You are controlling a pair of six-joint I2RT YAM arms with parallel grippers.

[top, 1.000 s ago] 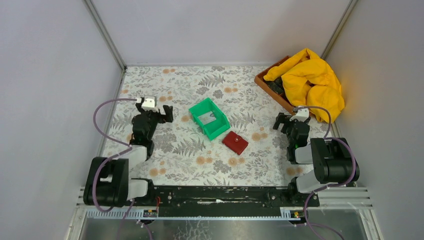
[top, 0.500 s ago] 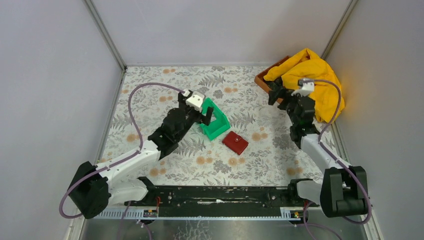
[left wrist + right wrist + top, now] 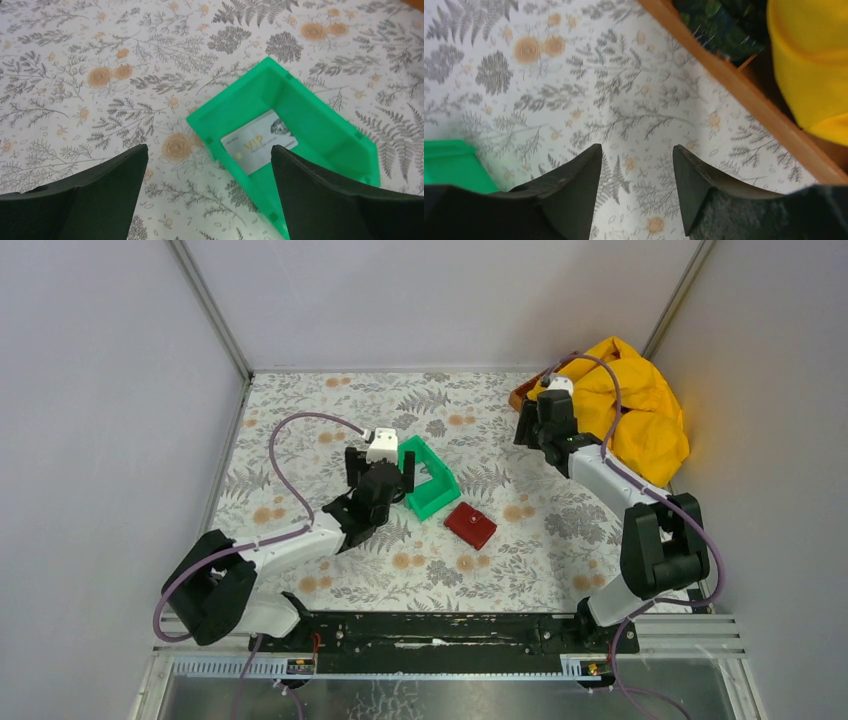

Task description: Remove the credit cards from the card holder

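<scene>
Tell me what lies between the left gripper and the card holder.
The green bin, with a silver card in it, lies between the left gripper and the red card holder. The top view shows this.

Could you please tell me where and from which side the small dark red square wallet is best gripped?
Probably from straight above, pinching two opposite edges of the dark red wallet: it lies closed and flat on the floral table, turned diagonally, so the jaws should rotate to match its edges.
</scene>
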